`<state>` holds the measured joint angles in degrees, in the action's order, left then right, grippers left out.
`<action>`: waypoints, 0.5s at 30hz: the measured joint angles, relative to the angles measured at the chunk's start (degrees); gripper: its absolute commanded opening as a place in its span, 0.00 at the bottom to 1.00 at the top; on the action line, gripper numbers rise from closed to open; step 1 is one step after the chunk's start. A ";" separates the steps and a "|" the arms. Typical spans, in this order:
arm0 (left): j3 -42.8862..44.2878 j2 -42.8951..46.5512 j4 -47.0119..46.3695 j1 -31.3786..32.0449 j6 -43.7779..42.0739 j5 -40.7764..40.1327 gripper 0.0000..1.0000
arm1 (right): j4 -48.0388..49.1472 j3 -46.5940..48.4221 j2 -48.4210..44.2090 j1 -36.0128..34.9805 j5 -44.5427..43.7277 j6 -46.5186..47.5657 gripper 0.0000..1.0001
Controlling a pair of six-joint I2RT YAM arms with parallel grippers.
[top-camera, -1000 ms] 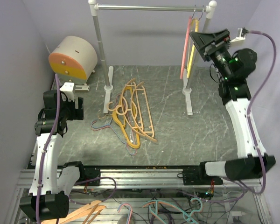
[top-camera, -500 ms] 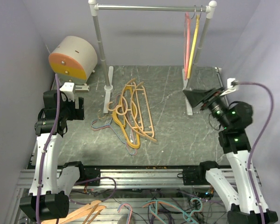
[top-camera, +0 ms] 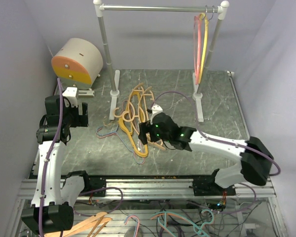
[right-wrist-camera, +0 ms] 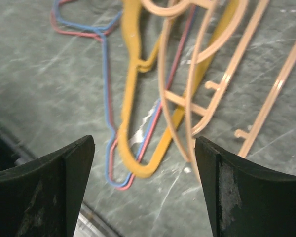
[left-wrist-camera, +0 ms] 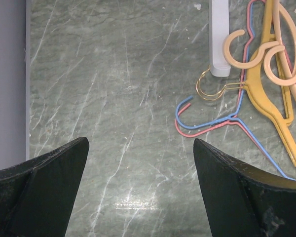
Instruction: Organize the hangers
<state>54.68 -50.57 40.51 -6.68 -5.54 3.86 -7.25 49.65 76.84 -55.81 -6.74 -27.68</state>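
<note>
The right gripper point(right-wrist-camera: 144, 145), fingers point(right-wrist-camera: 44, 187) apart and holding nothing, hangs over the hangers point(top-camera: 131, 116); next it must dip and pinch the yellow hanger point(right-wrist-camera: 129, 108) right below.

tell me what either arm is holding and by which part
Nothing held: left gripper open over the table, right gripper open above the hangers.

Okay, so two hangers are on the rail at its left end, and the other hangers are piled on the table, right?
Not quite. The two hangers hang at the right end of the rail, not the left; the overhead view shows it. The other hangers are indeed piled on the table.
</note>
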 measured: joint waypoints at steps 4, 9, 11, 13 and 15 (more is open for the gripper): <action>0.00 0.00 0.00 0.00 0.00 -0.24 1.00 | 0.96 2.01 7.50 -0.39 -6.91 2.43 0.71; 0.00 0.00 0.00 0.04 -0.02 -0.24 1.00 | 1.97 5.11 11.65 0.26 -10.45 5.22 0.54; -0.02 0.00 0.00 0.13 -0.02 -0.24 0.99 | 2.75 7.04 13.70 0.35 -11.13 5.88 0.55; -0.02 0.00 0.00 0.24 -0.02 -0.24 1.00 | 3.50 8.41 15.41 0.35 -11.32 6.23 0.55; -0.02 0.00 0.00 0.42 -0.02 -0.24 1.00 | 4.11 9.07 16.90 0.35 -11.67 6.60 0.51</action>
<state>54.65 -50.57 40.51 -6.26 -5.56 3.62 -3.14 58.72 93.73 -55.46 -18.41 -21.08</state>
